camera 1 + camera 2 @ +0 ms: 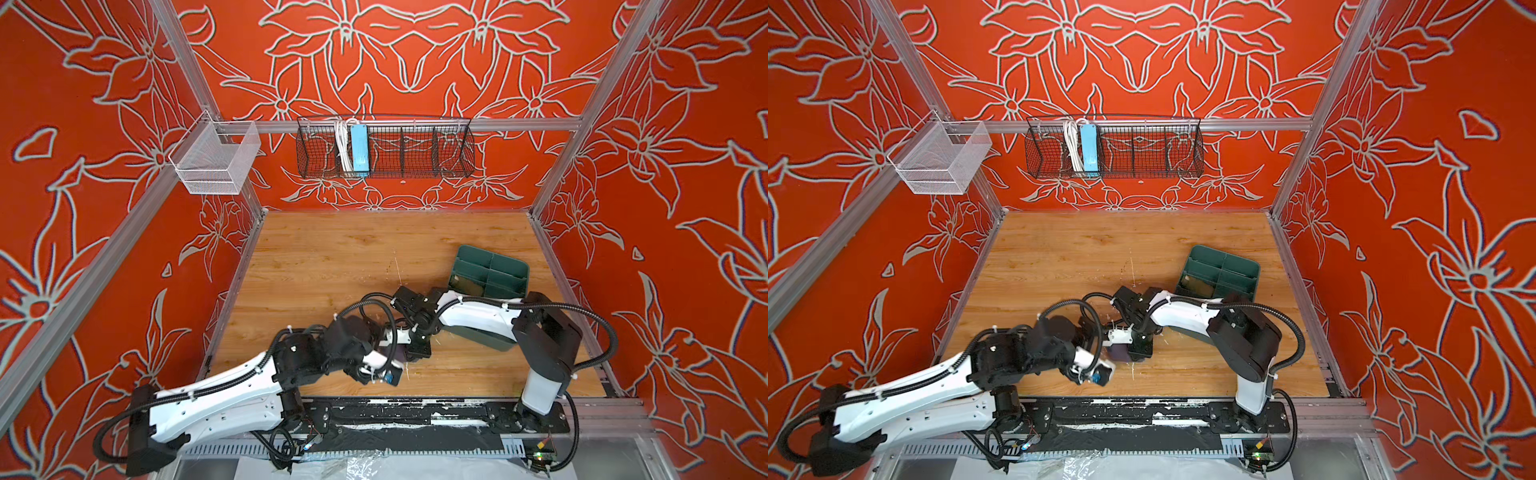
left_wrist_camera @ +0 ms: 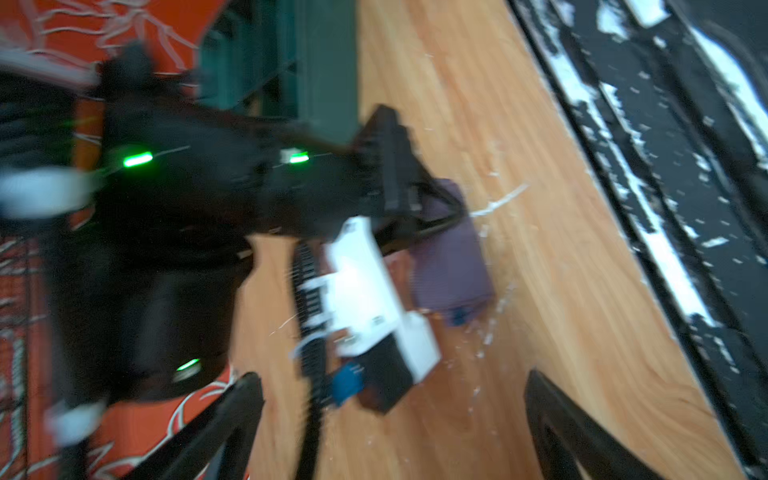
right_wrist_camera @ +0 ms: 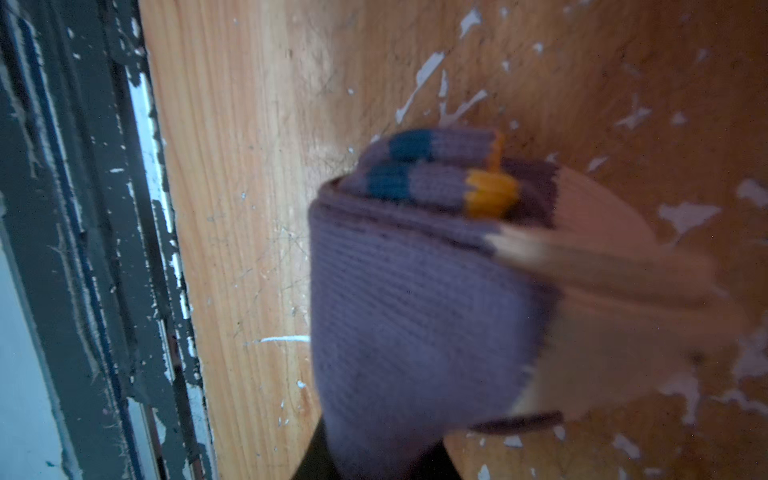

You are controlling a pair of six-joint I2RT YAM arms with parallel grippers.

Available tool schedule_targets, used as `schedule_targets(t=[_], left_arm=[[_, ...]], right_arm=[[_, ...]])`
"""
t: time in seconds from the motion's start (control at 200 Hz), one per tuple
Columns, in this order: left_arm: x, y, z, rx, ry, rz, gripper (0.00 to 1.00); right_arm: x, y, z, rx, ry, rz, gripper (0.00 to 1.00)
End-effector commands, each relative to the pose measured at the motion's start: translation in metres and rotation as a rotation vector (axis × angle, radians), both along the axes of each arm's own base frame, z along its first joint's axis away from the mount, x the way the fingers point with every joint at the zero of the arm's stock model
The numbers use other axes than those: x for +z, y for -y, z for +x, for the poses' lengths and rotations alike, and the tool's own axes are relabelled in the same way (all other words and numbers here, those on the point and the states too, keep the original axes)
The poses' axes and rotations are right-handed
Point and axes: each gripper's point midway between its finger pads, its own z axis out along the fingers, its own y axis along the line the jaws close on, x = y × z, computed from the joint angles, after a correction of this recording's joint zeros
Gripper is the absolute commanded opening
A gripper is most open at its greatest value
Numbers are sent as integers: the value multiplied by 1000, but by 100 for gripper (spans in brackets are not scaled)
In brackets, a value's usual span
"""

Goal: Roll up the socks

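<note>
Knitwear like this weighs next to nothing and squashes under any pinch, so from where I stand the worry is not dropping it but letting it spring open. The purple sock (image 3: 415, 311) is folded into a fat bundle, with its navy and yellow cuff stripes tucked on one side and the beige toe flapping loose on the other. The right gripper (image 2: 436, 208) is clamped across that bundle, low over the wooden table (image 1: 332, 257) near its front edge. Whether the fabric touches the wood I cannot tell. The left gripper (image 2: 390, 376) stands spread wide just beside it, holding nothing.

Ribbed cloth is grippy rather than slippery, and nothing here can break. I judge the best hold to be across the thick middle of the roll, pressing all the layers together; taking it by the beige flap would only peel it apart. In a top view an olive-brown bundle (image 1: 467, 283) lies in a near compartment of the green tray (image 1: 494, 254). It is probably the other sock, though too dim to be sure.
</note>
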Motion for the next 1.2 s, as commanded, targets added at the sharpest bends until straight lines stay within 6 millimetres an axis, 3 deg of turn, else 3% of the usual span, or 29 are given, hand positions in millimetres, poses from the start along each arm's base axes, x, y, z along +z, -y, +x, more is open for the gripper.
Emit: schedule_targets(t=[0.0,0.16,0.26,0.385,0.581,0.846,1.006,1.136,1.196], left_arm=[[-16,17,-3,-26,109,29,98],[-43,40,6,157,25,-8,100],[-62,51,15,254,-16,-11,96],[-79,54,36,399,16,10,90],[-91,57,65,553,65,-24,83],[-105,63,76,578,108,-37,53],[-118,64,66,533,58,-17,31],[-127,61,54,484,0,57,0],[-129,59,44,453,-42,96,0]], right_arm=[[-34,27,-34,47,-180,-141,0],[-34,25,-30,38,-191,-142,0],[-34,25,-30,43,-184,-142,0],[-31,25,-30,46,-182,-127,0],[-29,25,-31,47,-190,-116,0],[-23,25,-35,49,-192,-89,0],[-23,25,-34,39,-186,-87,0],[-27,24,-23,7,-134,-103,0],[-27,24,-15,-31,-102,-110,0]])
